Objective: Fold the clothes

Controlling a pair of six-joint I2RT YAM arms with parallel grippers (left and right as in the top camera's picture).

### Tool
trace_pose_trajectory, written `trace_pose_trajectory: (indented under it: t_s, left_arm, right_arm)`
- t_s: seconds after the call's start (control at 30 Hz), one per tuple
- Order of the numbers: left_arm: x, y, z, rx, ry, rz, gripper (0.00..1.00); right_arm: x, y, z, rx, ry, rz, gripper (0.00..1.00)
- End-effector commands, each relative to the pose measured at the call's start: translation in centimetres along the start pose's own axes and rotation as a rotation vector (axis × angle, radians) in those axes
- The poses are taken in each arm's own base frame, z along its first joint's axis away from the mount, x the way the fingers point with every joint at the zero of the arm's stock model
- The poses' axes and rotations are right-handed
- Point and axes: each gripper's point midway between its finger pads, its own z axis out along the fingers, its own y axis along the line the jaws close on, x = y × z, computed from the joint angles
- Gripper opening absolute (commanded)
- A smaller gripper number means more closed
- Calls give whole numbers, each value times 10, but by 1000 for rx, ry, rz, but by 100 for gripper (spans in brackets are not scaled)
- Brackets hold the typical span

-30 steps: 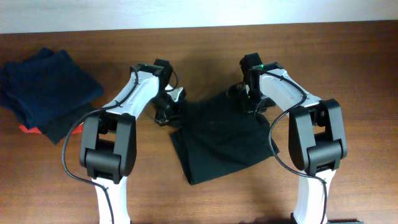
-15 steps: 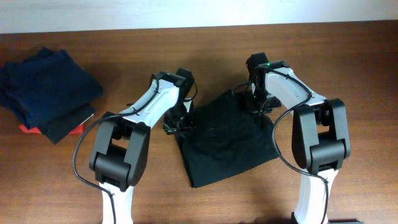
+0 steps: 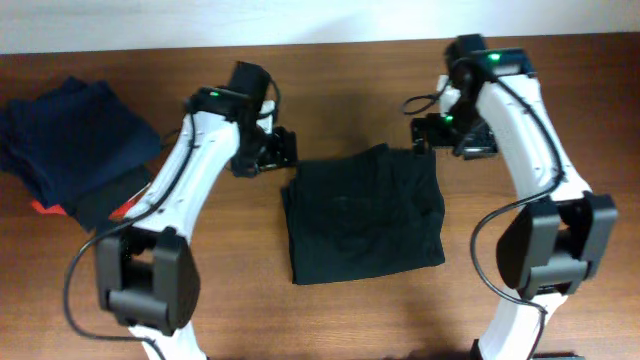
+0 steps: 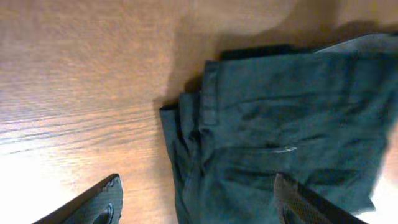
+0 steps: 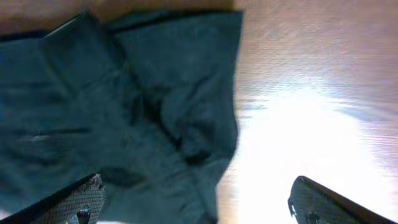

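The clothes, a pair of black shorts (image 3: pixel 362 220), lie folded into a rough square in the middle of the table. My left gripper (image 3: pixel 275 150) hovers just off their far left corner, open and empty. In the left wrist view the shorts (image 4: pixel 292 124) fill the right side, and the gripper (image 4: pixel 199 200) spans their left edge with both fingers (image 4: pixel 99 202) apart above them. My right gripper (image 3: pixel 440 135) hangs by the far right corner, open too. Its wrist view shows the shorts (image 5: pixel 112 106) on the left, with the gripper (image 5: pixel 196 200) wide over their right edge.
A stack of folded navy-blue garments (image 3: pixel 70 140) sits at the far left of the brown wooden table (image 3: pixel 560 80). A flat red item (image 3: pixel 40 207) peeks out from under it. A pale wall runs along the table's back edge.
Both grippers were shut on the shorts' far edge and have opened, let go and drawn up and apart. The shorts now lie flatter and squarer.
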Motion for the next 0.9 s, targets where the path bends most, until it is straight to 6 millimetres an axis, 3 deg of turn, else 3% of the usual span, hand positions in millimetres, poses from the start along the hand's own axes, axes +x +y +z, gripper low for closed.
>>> trace_pose_trajectory:
  t_s: [0.0, 0.13, 0.27, 0.4, 0.53, 0.67, 0.77, 0.87]
  left_arm:
    - [19, -12, 15, 105, 97, 104, 77]
    - [36, -8, 48, 151, 162, 84, 77]
    - [50, -13, 72, 256, 182, 108, 78]
    - [68, -13, 95, 335, 193, 119, 79]
    - [79, -16, 105, 399, 199, 120, 79]
    - [87, -13, 108, 392, 223, 107, 79]
    - [88, 15, 111, 276, 232, 69, 79]
    - [87, 29, 106, 271, 245, 14, 80]
  right_arm:
    - [15, -3, 13, -181, 76, 22, 99]
    - [36, -31, 36, -194, 158, 99, 99]
    - [47, -38, 68, -203, 181, 113, 99]
    - [64, 2, 90, -488, 174, -12, 99]
    - [80, 30, 91, -661, 172, -101, 99]
    - [90, 58, 97, -664, 200, -209, 99]
    - [91, 73, 103, -638, 202, -272, 99]
    - [91, 72, 104, -631, 198, -275, 100]
